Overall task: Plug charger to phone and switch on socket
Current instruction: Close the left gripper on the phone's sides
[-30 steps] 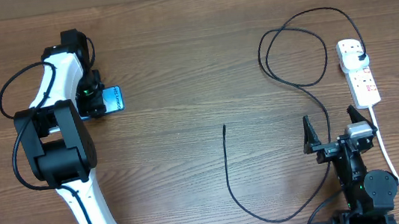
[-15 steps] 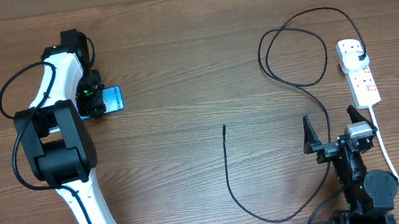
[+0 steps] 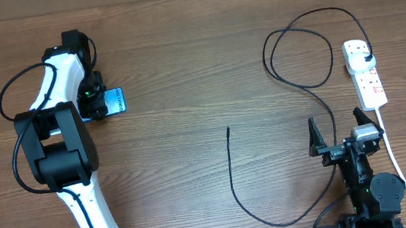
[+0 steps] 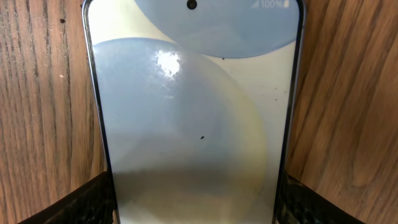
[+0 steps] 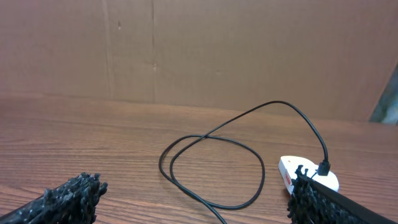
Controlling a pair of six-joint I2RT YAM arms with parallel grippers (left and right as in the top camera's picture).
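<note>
The phone [image 3: 116,101] lies flat at the left of the table, its lit screen [image 4: 193,106] filling the left wrist view. My left gripper [image 3: 97,104] straddles its width, with a finger [image 4: 81,205] pressed against each long edge. The charger, a thin black cable [image 3: 232,172], has its free tip near the table's middle, coils at the right [image 5: 211,171], and ends in a black plug [image 3: 366,55] seated in the white socket [image 3: 368,80]. My right gripper [image 3: 340,135] hangs open near the front right, with nothing between its fingers [image 5: 68,199].
The socket's white cord [image 3: 395,161] runs down the right side towards the front edge, beside the right arm's base. A brown cardboard wall [image 5: 199,50] stands behind the table. The left arm's white links [image 3: 61,145] cover the left front.
</note>
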